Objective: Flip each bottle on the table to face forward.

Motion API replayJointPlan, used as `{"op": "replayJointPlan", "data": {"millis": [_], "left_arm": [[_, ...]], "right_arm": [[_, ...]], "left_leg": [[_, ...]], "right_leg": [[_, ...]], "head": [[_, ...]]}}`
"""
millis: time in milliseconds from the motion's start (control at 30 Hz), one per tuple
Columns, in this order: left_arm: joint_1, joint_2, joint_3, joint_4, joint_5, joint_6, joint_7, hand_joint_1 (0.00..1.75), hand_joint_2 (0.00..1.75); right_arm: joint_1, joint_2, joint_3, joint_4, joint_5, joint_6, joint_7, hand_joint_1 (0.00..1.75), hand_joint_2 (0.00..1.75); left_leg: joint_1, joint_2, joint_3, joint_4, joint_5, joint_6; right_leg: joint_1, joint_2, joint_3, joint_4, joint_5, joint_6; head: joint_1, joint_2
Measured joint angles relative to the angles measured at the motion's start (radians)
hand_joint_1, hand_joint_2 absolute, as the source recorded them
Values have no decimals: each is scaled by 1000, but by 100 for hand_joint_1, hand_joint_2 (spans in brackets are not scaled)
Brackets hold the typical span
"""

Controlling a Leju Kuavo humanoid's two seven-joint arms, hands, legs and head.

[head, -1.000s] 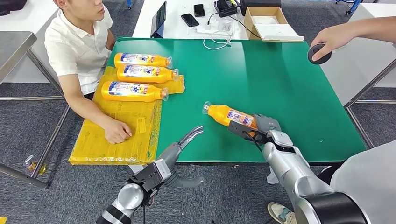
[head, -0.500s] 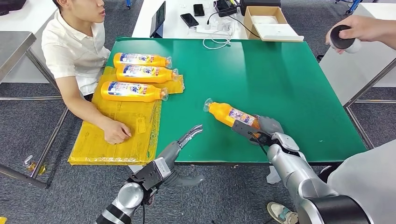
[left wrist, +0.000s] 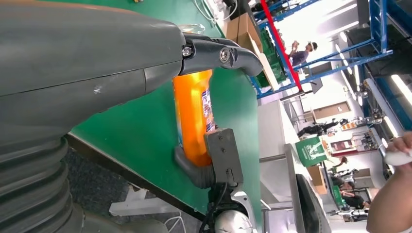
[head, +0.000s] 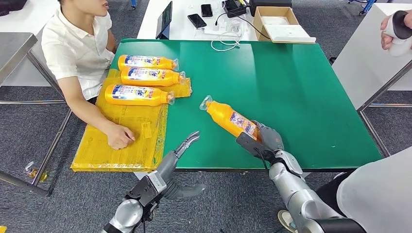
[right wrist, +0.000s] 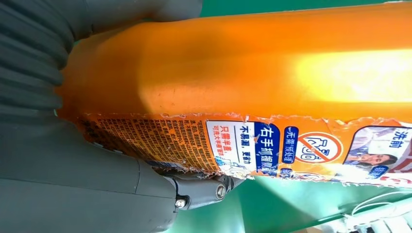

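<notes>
While gripping the base end of an orange bottle (head: pixel 229 118), right hand (head: pixel 263 140) near the front edge of the green table (head: pixel 291 87), fingers wrapped round the body. Bottle tilted, cap end pointing away toward the table middle, label partly facing up. Left hand (head: pixel 182 148) at the front table edge, holding nothing, fingers stretched out and apart. Three more orange bottles (head: pixel 141 77) lying side by side on the yellow sheet (head: pixel 121 141), beside a seated person (head: pixel 80 48).
</notes>
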Motion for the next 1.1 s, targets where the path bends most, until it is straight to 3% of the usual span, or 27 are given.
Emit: {"op": "replayJointPlan", "data": {"millis": [67,133,200,267,467,633,833,1100], "left_arm": [[7,0,5,-7,6,11,-3,0,175],[24,0,24,-23,24,35,-8,0,175],[49,-3,53,-49,57,60,-10,0,175],[77,-6,82,-79,102,77,-12,0,175],[143,-18,145,-145,216,88,3,0,175],[173,-17,155,-153,390,17,128,0,175],[174,-18,156,-122,508,-16,184,0,175],[146,-19,155,-103,537,-47,193,0,175]], "right_arm": [[7,6,-8,-8,-26,0,-37,175,175],[36,22,-22,-33,-90,0,-130,175,175],[93,51,-33,-95,-176,-1,-225,175,175],[167,84,-34,-194,-265,-9,-267,173,175],[360,134,16,-488,-407,-113,-263,175,175],[446,157,51,-666,-459,-171,-303,175,175],[492,188,163,-801,-448,-151,-328,175,175],[497,203,294,-826,-454,-126,-345,175,175]], "left_leg": [[0,0,0,0,0,0],[0,0,-1,0,0,0],[0,-1,-2,0,0,0],[1,-2,-3,0,0,0],[2,-5,-8,0,-1,-1],[0,-5,-8,0,-1,-1],[1,-3,-8,0,-1,-1],[1,-4,-8,0,-1,-1]], "right_leg": [[0,0,0,0,0,0],[0,0,0,0,0,0],[1,0,-2,0,0,0],[2,-1,-2,0,-1,-1],[2,-2,-6,0,-3,-2],[0,-2,-7,0,-2,-2],[1,-2,-7,0,-2,-2],[1,-2,-7,0,-2,-2]], "head": [[0,0],[0,0],[0,0],[0,0],[0,0],[0,0],[0,0],[0,0]]}}
